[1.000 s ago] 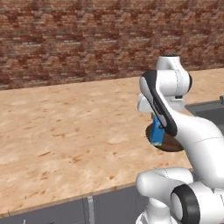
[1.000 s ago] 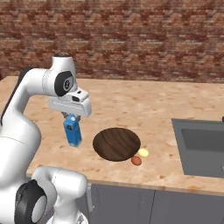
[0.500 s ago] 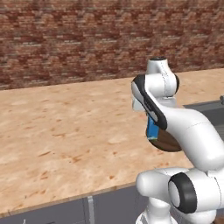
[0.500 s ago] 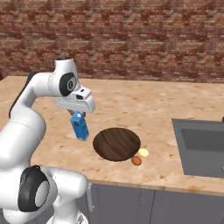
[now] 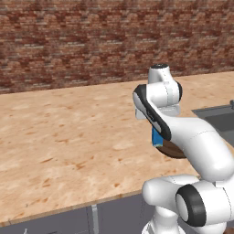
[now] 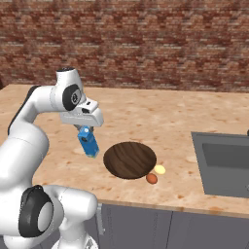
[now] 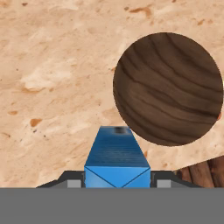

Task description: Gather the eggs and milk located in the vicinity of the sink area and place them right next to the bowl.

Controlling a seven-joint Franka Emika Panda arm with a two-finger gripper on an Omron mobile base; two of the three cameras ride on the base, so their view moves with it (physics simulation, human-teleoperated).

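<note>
The milk (image 6: 88, 142) is held clamped in the gripper (image 6: 85, 132) jaws just above the counter (image 6: 146, 112), beside the bowl (image 6: 130, 159). Lowering and release are called for next; both eggs (image 6: 155, 174) already lie by the bowl.

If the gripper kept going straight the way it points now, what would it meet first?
Most likely the bare counter just beside the bowl. The gripper points down, shut on the milk, so the carton's base would land first; remaining height is unclear.
</note>
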